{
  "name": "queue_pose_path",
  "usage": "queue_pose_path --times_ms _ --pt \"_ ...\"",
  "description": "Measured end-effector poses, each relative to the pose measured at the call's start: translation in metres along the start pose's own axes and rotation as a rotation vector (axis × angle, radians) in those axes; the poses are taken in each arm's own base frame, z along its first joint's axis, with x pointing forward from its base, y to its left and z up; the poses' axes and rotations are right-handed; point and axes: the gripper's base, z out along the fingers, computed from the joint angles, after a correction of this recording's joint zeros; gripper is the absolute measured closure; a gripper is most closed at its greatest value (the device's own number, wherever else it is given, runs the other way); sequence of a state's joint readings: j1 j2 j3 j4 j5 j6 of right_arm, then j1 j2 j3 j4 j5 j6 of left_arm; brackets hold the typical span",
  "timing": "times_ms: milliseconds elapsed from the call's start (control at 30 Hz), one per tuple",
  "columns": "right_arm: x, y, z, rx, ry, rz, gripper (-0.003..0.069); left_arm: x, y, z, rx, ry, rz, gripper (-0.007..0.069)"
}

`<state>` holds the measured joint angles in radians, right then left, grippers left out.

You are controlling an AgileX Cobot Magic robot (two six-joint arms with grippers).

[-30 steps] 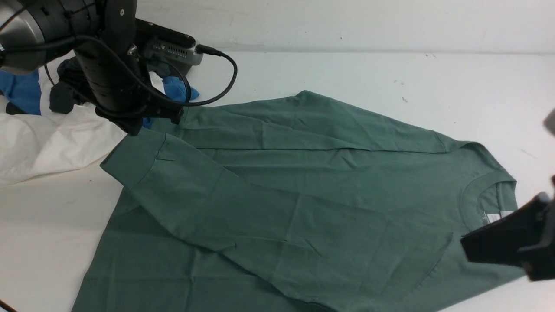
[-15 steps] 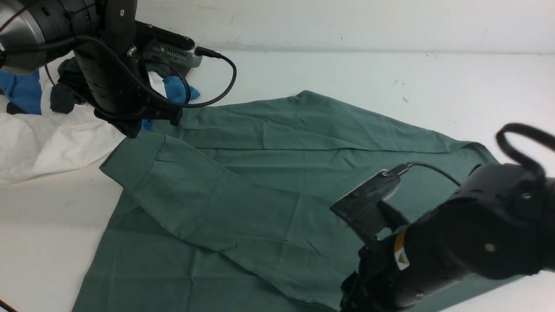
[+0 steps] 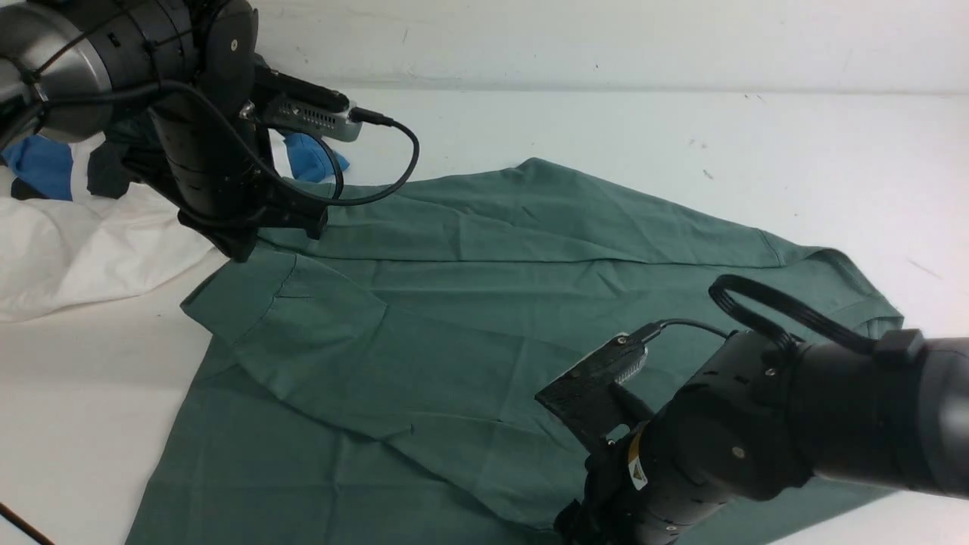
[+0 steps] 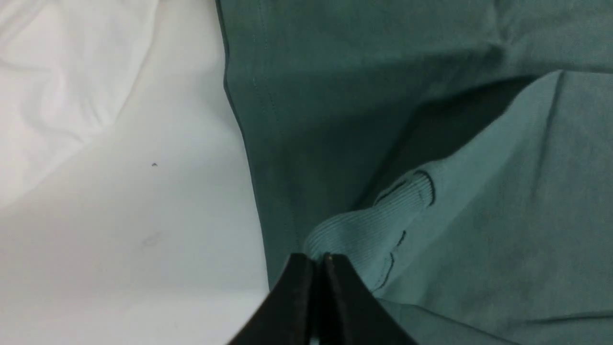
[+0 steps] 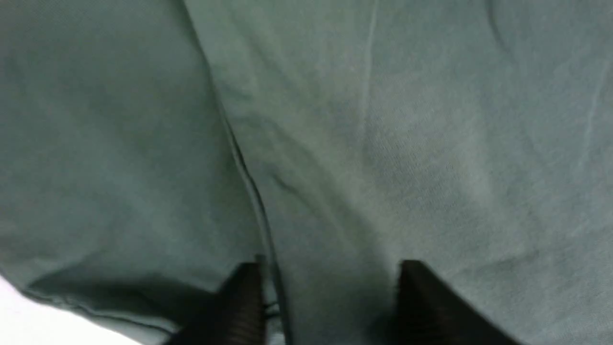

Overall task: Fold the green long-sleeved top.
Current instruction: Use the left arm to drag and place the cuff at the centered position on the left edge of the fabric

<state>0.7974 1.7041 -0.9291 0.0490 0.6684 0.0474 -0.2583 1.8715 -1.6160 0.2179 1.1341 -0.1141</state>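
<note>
1. Front view: the green long-sleeved top (image 3: pixel 530 227) lies spread over the middle of the surface (image 3: pixel 681 129), reaching from the near edge toward the right edge.
2. One sleeve (image 3: pixel 363 356) is folded across the body of the top, and its cuff (image 3: pixel 235 299) ends on the side toward the left edge.
3. My left hand (image 3: pixel 241 253) sits at the far corner of that cuff.
4. In the left wrist view, my left hand (image 4: pixel 318 261) has its jaws pressed together with the ribbed cuff (image 4: pixel 368 225) pinched at the tips. I am clenched on the cuff, and a shadow lies under the raised cloth.
5. My right arm (image 3: pixel 719 454) reaches down over the near right part of the top and hides my right hand in the front view.
6. In the right wrist view, my right hand (image 5: pixel 330 268) is released, with its fingers (image 5: pixel 239 302) spread apart low over the cloth. A folded edge of the top runs between them, close to one finger. I cannot tell whether the tips touch the fabric.
7. At the far left corner of the surface lies a heap: a white garment (image 3: pixel 83 242), a blue garment (image 3: pixel 310 159) and a dark garment (image 3: pixel 102 170). Bare surface shows between the white garment and the top.
</note>
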Motion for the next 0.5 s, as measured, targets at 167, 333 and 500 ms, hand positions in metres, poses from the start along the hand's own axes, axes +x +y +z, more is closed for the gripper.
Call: queue_pose_path --times_ms 167,333,500 --pt "0.004 0.000 -0.005 0.001 0.040 0.007 0.0624 0.002 0.000 0.000 -0.002 0.023 0.003 0.0624" --pt "0.013 0.000 -0.031 0.001 0.076 0.051 0.0652 0.004 0.000 0.000 -0.004 0.046 0.014 0.0624" --pt "0.019 0.001 -0.049 -0.001 0.099 0.092 0.0652 0.004 0.001 0.000 -0.006 0.047 0.020 0.0624"
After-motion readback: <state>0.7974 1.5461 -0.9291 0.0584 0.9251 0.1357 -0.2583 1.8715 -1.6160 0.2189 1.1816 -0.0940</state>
